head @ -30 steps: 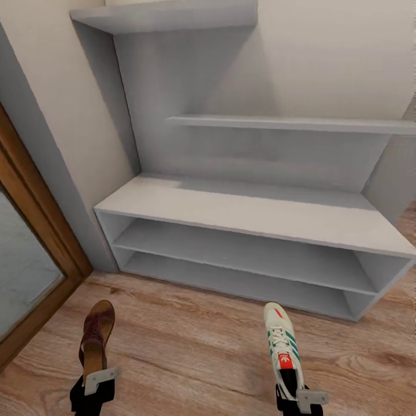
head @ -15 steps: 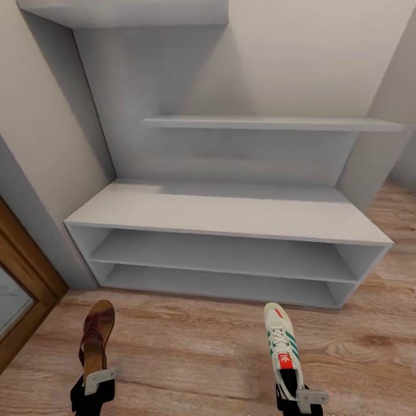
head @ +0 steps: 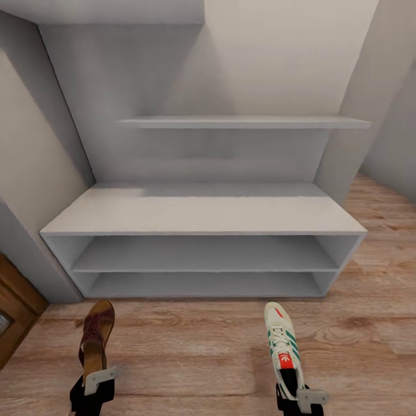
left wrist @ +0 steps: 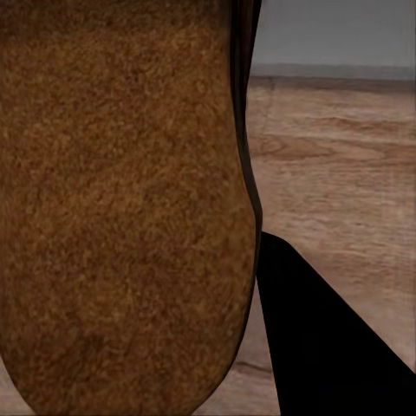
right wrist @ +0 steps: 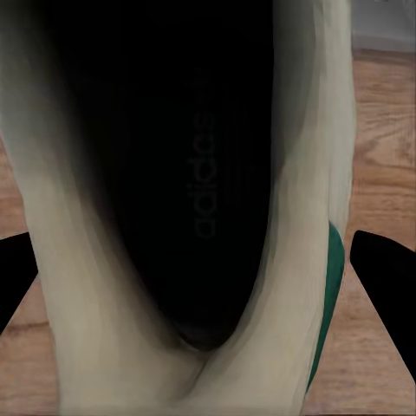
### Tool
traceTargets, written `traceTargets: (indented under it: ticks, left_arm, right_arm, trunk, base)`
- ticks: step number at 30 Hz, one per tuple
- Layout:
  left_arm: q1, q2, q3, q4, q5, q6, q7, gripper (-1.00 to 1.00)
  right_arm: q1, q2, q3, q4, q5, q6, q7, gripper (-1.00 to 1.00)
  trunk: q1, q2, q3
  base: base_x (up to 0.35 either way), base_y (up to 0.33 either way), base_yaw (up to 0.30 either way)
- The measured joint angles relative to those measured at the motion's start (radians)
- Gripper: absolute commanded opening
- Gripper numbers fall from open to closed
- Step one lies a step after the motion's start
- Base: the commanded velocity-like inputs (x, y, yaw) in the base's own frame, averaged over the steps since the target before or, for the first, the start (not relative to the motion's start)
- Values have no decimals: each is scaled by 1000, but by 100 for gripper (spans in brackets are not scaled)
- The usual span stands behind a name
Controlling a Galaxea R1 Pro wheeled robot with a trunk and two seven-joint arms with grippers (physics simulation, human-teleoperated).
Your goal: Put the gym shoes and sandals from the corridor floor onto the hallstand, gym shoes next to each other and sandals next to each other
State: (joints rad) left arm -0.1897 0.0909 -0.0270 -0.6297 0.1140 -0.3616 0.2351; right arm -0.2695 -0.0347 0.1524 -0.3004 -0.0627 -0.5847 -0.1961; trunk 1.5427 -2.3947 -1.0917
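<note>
At the bottom of the head view, the left gripper (head: 95, 382) is pinching the heel end of a sandal (head: 96, 338), and the right gripper (head: 300, 397) is pinching the heel of a gym shoe (head: 282, 345). Both shoes are pointing up the frame, long axes running away from the robot toward the rack (head: 202, 216), toes leading. They appear to be carried above the floor (head: 190, 358) rather than lying on it, though the head view alone is not settling the height.

In the left wrist view the sandal's tan insole (left wrist: 121, 199) is lying right against the camera, with one dark finger (left wrist: 329, 347) beside it; the jaws are closing on the sandal. In the right wrist view the camera is looking into the gym shoe's dark opening (right wrist: 186, 173), where the word "adidas" is reading faintly along the insole, and black fingertips (right wrist: 386, 277) are sitting at both sides of the shoe, clamping it. In the head view a red tongue tab with a white trefoil-like mark and green side stripes are showing on the shoe.

Further up the frame the rack is standing square to the robot, its bench top and two low shelves bare. The sandal is lining up with the rack's left part, the gym shoe with its right part, so each arm is probably needing a straight forward reach. The other sandal and gym shoe are not being seen here.
</note>
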Motion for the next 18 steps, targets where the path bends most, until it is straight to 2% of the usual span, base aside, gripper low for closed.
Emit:
traceTargets:
  ticks: [9, 18]
  left_arm:
    - [0, 0, 0, 1, 0, -1, 0, -100]
    - [0, 1, 1, 0, 0, -1, 0, -100]
  right_arm:
    - [0, 2, 0, -4, 0, 0, -1, -100]
    - [0, 2, -1, -2, 0, 0, -1, -100]
  trunk:
    - [0, 0, 0]
    - [0, 0, 0]
  base:
    - [7, 41, -2]
    - [-158, 150, 0]
